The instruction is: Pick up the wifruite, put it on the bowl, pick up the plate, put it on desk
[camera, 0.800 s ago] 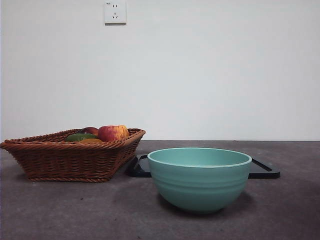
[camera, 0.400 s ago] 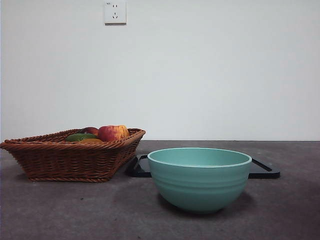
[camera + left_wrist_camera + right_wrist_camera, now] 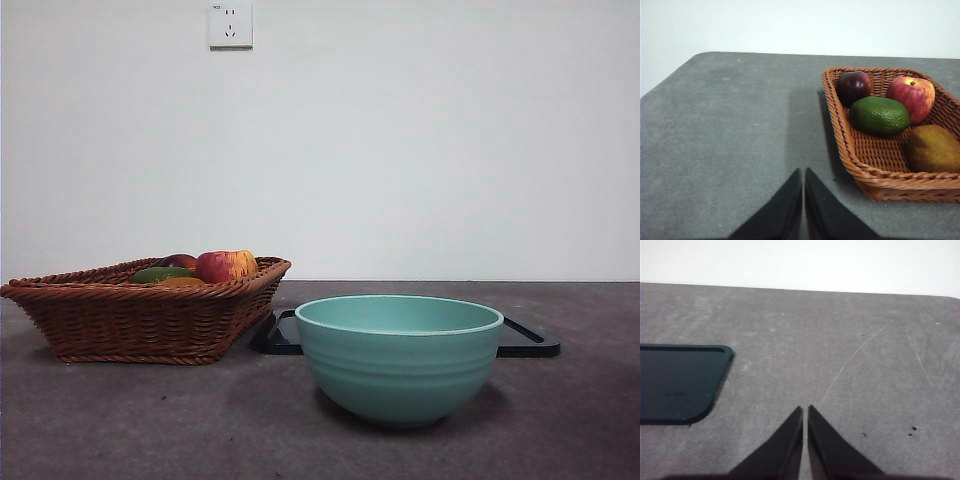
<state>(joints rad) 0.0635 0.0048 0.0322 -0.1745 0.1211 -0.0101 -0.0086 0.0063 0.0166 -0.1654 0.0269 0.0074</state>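
Wifruite, the small oval fruit with dull brown skin (image 3: 932, 149), is lying in the near corner of the woven brown wicker basket (image 3: 850, 150), well off to the side of my left gripper (image 3: 803, 172), whose two black jaws are pressing together over bare tabletop with nothing between them. Sharing the basket with it are a green oval fruit (image 3: 879, 114), a red-yellow apple (image 3: 910, 95) and a dark red round fruit (image 3: 853, 86). My right gripper (image 3: 805, 410) is hanging over the dark grey-brown matte desk (image 3: 840, 340), jaws likewise closed on nothing, near the corner of the flat dark plate (image 3: 675, 382). In the front view, the large mint-green ceramic bowl (image 3: 398, 355) is standing just in front of that plate, beside the basket.
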